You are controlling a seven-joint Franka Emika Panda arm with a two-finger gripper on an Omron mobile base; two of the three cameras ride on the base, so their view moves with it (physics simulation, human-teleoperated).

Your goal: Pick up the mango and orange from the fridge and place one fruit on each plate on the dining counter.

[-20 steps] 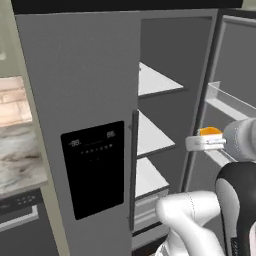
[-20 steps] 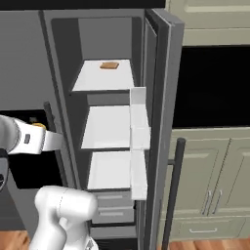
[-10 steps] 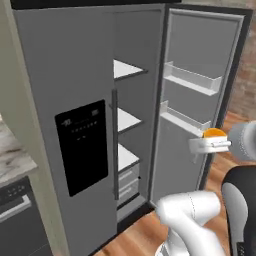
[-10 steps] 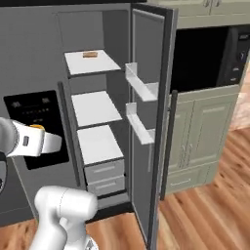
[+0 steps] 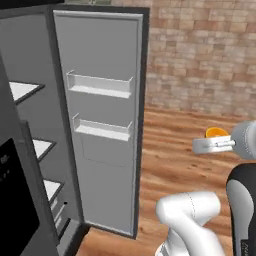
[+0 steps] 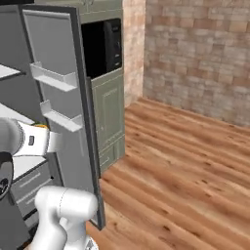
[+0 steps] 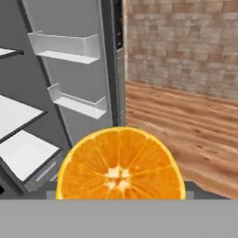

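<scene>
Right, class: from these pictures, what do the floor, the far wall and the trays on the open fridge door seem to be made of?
Floor: looks like wood, in warm brown planks with grain lines and a slight sheen.
Far wall: looks like brick, with matte reddish-grey blocks and pale joints.
Door trays: probably plastic, thin, pale and opaque.
Fridge door: smooth matte grey, perhaps painted metal; the look leaves it open.

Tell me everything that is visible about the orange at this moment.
The orange is bright orange, and the hand view shows a cut-like face with pale segments radiating from a whitish centre. It sits in the end effector, held in the air over the wooden floor, beside the open fridge door. In the left base view a small part of it peeks above the white hand.
</scene>
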